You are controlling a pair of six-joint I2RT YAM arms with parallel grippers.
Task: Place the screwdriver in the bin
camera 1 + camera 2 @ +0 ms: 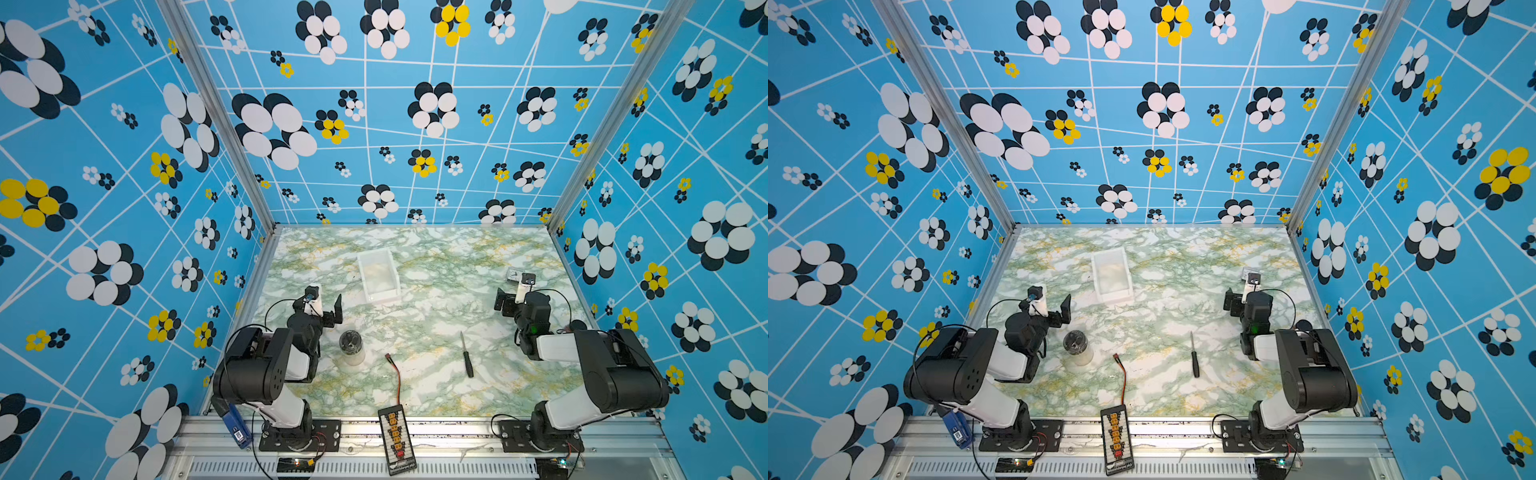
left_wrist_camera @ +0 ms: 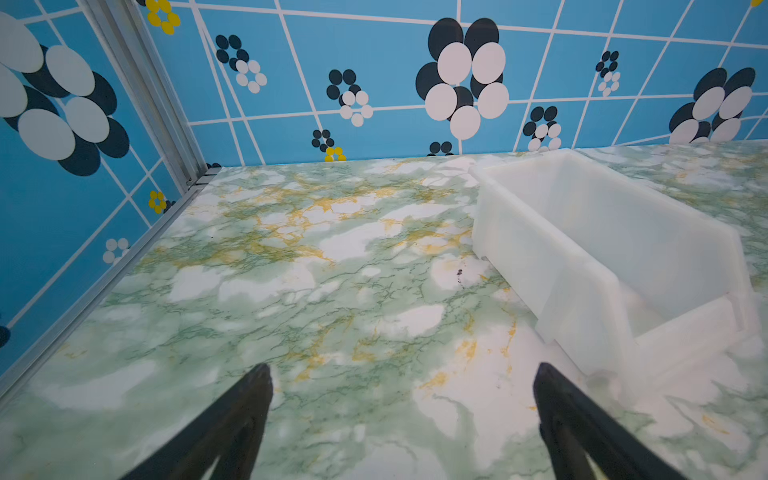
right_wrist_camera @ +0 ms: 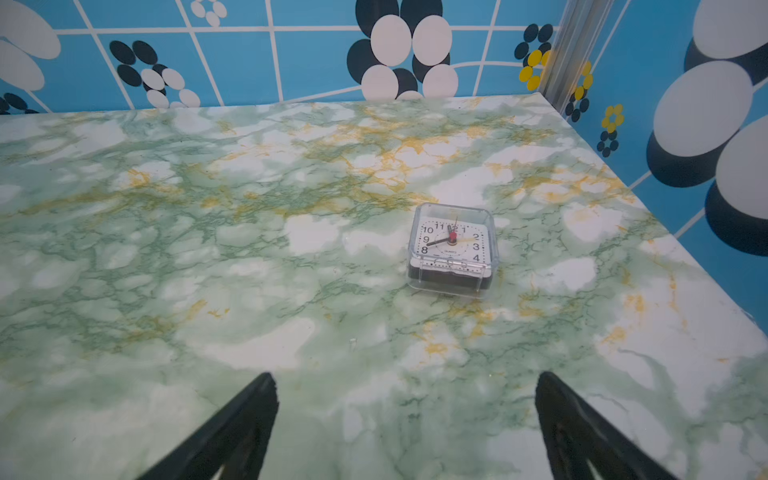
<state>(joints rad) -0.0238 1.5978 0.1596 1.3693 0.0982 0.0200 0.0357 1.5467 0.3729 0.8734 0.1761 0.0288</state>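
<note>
Screwdriver [image 1: 466, 354] lies flat on the table [image 1: 436, 266], right of centre in both top views, handle toward the lower edge, nothing touching it. Left to right:

- The left gripper [image 2: 401, 374] has its jaws wide and empty, near the bin [image 1: 379, 296] at upper centre.
- The wire [image 1: 395, 370] lies near the tool, but apart.
- The right gripper [image 3: 405, 382] has its jaws wide and empty, facing a clock [image 3: 452, 249].

Recommendation: the right arm is nearer. Straddle the black handle crosswise, descend squarely, and keep clear of the wire.
</note>
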